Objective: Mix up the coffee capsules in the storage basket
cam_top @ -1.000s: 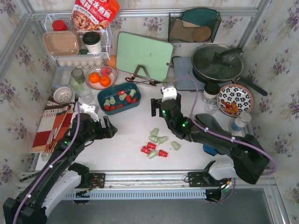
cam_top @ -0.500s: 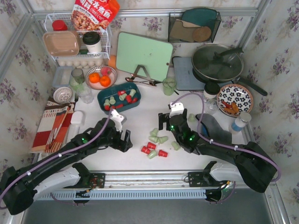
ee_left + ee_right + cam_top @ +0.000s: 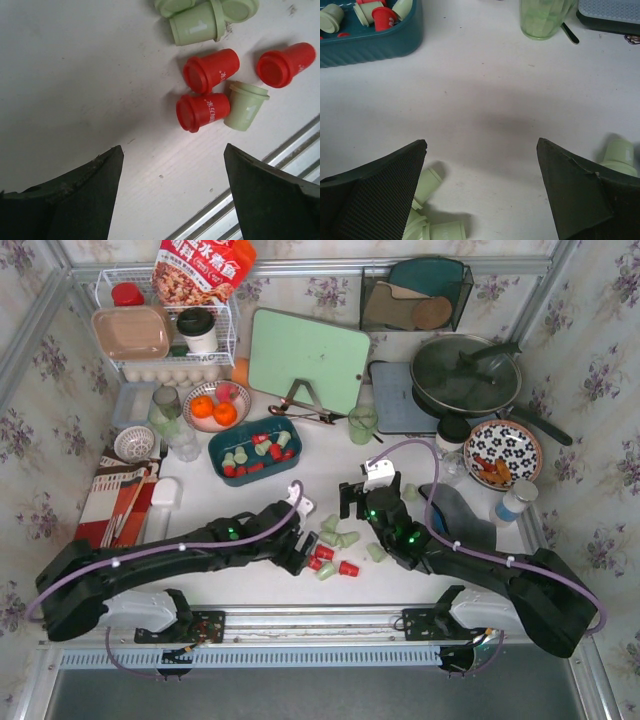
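Left wrist view: two green capsules (image 3: 175, 5) chopped by the top edge; both fingers (image 3: 75, 200) of the left claw (image 3: 172, 146) run off the bottom. Right wrist view: basket (image 3: 375, 47) cropped at the top-left corner, green glass (image 3: 547, 20) cut by the top edge, one capsule (image 3: 619, 155) half behind a right claw (image 3: 481, 141) finger, others tucked behind the other. Overhead, capsule lettering too small to read.

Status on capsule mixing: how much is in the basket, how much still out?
Done: red and green capsules lie mixed in the basket. In hand: nothing gripped. The left gripper is open just short of the loose red capsules; the right gripper is open above the table, near loose green capsules. Left: that whole loose cluster has yet to go in.
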`<state>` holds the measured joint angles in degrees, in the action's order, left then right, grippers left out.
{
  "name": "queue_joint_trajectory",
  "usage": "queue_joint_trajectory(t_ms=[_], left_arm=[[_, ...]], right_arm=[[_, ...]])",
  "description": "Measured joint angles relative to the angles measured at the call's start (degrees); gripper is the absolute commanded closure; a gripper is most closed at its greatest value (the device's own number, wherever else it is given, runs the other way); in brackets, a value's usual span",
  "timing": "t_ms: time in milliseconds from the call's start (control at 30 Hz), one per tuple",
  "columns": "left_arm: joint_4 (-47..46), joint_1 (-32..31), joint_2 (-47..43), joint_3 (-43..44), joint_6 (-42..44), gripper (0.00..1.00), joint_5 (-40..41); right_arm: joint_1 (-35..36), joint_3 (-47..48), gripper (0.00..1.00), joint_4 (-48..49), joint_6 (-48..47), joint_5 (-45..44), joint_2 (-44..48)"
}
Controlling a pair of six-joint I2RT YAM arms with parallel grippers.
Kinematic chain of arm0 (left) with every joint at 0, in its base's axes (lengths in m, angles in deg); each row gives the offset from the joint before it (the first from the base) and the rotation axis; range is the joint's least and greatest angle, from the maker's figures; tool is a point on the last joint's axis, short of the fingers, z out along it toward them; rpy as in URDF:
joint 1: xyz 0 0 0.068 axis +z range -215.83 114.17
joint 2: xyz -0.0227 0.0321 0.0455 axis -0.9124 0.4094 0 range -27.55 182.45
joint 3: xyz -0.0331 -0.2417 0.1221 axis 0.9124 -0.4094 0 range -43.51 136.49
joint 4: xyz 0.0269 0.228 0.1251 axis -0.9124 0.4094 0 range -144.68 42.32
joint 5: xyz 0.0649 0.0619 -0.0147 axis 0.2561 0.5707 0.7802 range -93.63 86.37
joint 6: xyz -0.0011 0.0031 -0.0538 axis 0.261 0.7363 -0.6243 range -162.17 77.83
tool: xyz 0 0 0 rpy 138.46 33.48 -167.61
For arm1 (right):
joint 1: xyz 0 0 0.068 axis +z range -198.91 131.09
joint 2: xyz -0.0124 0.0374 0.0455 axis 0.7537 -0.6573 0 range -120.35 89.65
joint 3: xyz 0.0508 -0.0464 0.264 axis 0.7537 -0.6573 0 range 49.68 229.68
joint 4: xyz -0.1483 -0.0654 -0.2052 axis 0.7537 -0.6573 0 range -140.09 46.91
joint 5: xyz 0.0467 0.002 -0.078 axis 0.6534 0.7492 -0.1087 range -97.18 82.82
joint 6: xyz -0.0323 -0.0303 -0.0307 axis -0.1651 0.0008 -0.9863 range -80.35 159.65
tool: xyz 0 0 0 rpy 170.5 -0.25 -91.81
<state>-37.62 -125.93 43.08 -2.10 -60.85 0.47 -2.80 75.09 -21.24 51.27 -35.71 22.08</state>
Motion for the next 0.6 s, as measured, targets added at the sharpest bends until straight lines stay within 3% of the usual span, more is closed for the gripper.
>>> queue_joint_trajectory(t_ms=[300,600], left_arm=[[0.0,-5.8,12.9,6.6,-3.9,0.16,5.6],[0.9,-6.3,17.1,7.8,-5.9,0.17,7.6]], right_arm=[[0.0,0.0,0.0,-0.1,0.0,0.4,0.6],[0.0,0.0,0.0,-0.4,-0.2,0.6,0.9]])
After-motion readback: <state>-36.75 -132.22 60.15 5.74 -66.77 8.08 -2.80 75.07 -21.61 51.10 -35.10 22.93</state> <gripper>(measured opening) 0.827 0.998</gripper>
